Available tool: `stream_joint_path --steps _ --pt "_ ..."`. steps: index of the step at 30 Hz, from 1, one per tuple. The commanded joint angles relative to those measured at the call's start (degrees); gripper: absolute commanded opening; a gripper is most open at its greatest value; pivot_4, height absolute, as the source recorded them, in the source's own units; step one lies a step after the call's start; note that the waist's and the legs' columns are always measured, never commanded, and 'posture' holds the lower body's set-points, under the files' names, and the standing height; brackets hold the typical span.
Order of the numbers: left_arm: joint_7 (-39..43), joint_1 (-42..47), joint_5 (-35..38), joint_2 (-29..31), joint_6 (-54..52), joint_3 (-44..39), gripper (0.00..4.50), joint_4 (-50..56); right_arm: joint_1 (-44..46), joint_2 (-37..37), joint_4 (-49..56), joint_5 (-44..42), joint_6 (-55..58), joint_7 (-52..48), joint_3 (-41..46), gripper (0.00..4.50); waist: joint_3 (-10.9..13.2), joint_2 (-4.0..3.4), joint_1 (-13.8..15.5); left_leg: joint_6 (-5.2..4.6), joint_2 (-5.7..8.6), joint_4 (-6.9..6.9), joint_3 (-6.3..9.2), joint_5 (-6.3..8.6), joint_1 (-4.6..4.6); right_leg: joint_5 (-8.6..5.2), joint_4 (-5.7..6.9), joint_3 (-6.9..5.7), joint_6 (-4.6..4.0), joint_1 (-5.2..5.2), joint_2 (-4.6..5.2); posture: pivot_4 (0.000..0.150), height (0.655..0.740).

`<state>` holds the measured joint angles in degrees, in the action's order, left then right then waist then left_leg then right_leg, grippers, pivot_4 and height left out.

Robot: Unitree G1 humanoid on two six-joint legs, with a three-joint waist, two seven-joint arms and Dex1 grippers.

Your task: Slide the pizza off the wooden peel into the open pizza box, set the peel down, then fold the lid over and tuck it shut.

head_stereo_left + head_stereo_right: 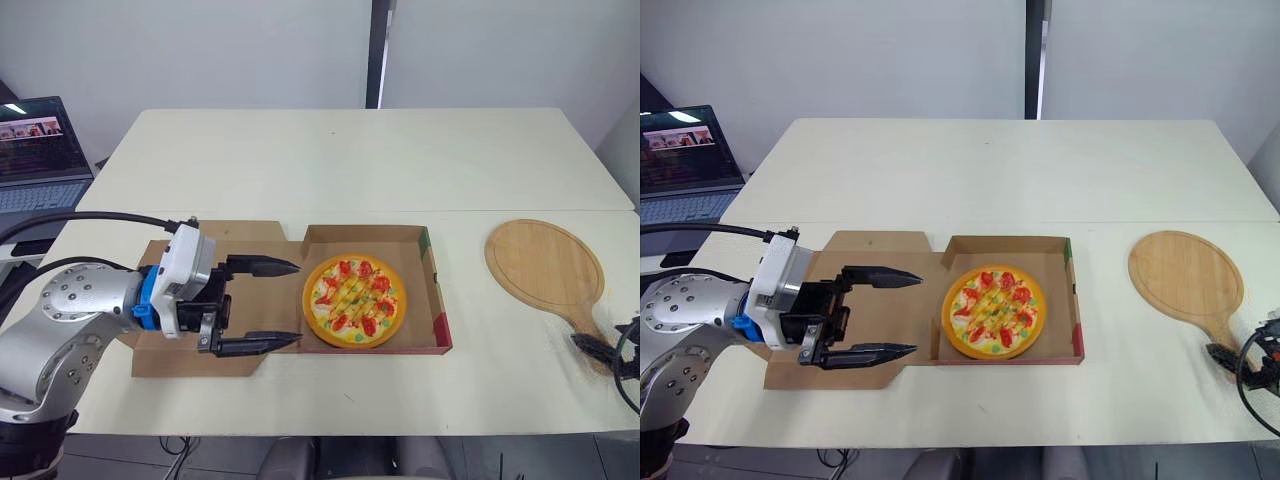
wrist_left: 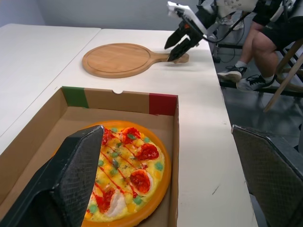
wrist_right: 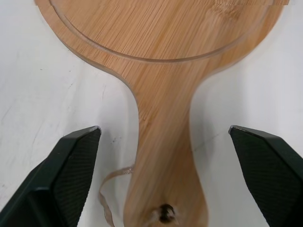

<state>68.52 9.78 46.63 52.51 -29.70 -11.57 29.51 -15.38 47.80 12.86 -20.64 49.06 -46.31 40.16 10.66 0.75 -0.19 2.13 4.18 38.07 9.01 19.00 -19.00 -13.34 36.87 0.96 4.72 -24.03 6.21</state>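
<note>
Pizza boxed, peel down, lid not yet folded.

I see the round orange-rimmed pizza (image 1: 355, 300) lying in the open brown cardboard box (image 1: 437, 310), whose lid (image 1: 255, 240) lies flat at its 9 o'clock. My left gripper (image 1: 298, 302) hangs over that lid, spread wide, holding nothing. At the box's 3 o'clock the round wooden peel (image 1: 545, 265) rests on the white table (image 1: 350, 170). My right gripper (image 3: 164, 128) straddles its handle, gaping wide, touching nothing.
</note>
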Motion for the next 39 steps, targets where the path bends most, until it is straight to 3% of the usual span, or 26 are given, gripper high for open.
stream_joint_path --steps 1,7,13,16,27,33,39 --pt "0.06 0.04 -0.26 0.65 0.67 -1.52 4.50 -0.07 0.08 1.64 4.07 -4.39 1.93 -1.91 5.69 4.49 0.00 0.01 -0.02 -0.01 -0.01 0.00 0.00 0.00 0.00 0.00 0.00 0.00 0.00 0.00 -0.01 0.150 0.7400" --pt "-1.02 -0.25 -0.10 0.71 0.08 -2.29 4.50 -0.78 1.90 2.88 9.72 -8.82 3.10 -2.66 6.37 4.49 0.01 0.01 0.00 -0.01 -0.03 0.00 0.02 0.01 0.01 0.00 0.00 -0.02 0.00 0.02 -0.02 0.150 0.7400" --pt "-0.79 -0.66 -0.26 1.40 0.06 -2.87 4.50 -0.47 11.62 7.48 14.64 -12.57 3.38 -2.18 -1.01 4.49 0.01 0.02 -0.18 -0.01 -0.09 0.01 -0.02 0.01 0.04 0.01 0.00 -0.04 0.01 0.02 -0.05 0.150 0.7400" --pt "-0.70 -1.41 -0.16 2.07 -0.14 -4.01 4.50 -0.40 15.09 10.34 16.88 -12.97 2.11 -2.88 -5.10 3.89 0.02 0.03 -0.06 -0.01 -0.09 -0.01 0.04 0.00 0.00 0.01 -0.02 -0.08 0.01 0.01 -0.06 0.150 0.7400" --pt "1.01 -5.61 -1.16 4.21 0.60 -6.68 4.50 -0.27 34.02 13.25 22.91 -12.42 -0.62 -3.84 -31.03 0.05 0.05 0.10 -0.10 0.01 -0.17 -0.03 0.05 0.00 -0.05 0.00 -0.07 -0.13 0.00 -0.04 -0.09 0.150 0.7400" --pt "1.53 -6.60 -1.79 4.65 0.90 -7.24 4.50 -0.13 43.91 7.83 23.88 -6.05 -3.69 -3.09 -47.18 0.05 0.06 0.11 -0.12 0.04 -0.17 -0.04 0.08 -0.01 -0.07 0.00 -0.08 -0.14 0.00 -0.08 -0.10 0.150 0.7400" --pt "1.46 -6.56 -2.07 4.35 1.02 -6.63 4.50 0.44 49.59 3.29 19.35 6.94 -9.46 -3.32 -62.33 0.05 0.06 0.12 -0.17 0.23 -0.15 -0.05 0.11 -0.10 -0.13 0.01 -0.09 -0.15 0.00 -0.15 -0.09 0.150 0.7400"
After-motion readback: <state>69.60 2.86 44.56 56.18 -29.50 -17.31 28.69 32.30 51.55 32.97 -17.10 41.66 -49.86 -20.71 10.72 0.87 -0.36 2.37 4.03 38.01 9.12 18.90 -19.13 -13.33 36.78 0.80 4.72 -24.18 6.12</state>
